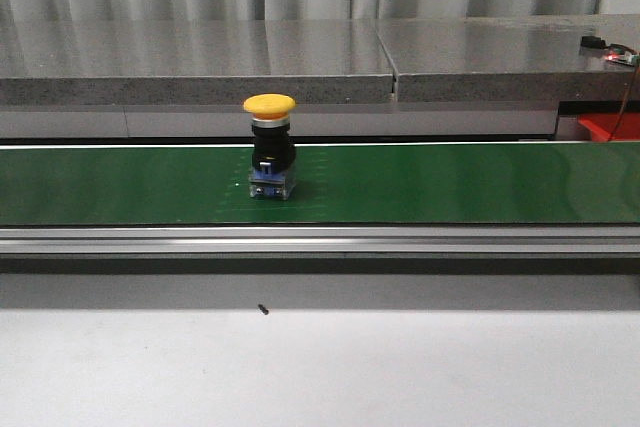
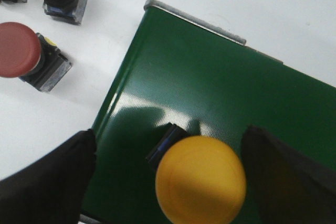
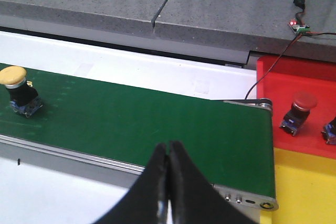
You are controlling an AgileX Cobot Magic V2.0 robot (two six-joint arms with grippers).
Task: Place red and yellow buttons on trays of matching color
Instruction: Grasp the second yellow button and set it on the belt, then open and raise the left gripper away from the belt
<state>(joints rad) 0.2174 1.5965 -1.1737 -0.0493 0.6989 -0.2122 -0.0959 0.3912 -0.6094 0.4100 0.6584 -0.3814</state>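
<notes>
A yellow button (image 1: 269,147), mushroom cap on a black body with a clear base, stands upright mid-belt. A red button (image 3: 297,113) sits upright on the red tray (image 3: 294,72), the yellow tray (image 3: 304,182) beside it.

Belt: we see a smooth green conveyor belt (image 1: 450,182) with slight sheen.
Rail: we see brushed metal frame (image 1: 400,239).
Button: we see a glossy plastic yellow button (image 1: 270,147).
</notes>
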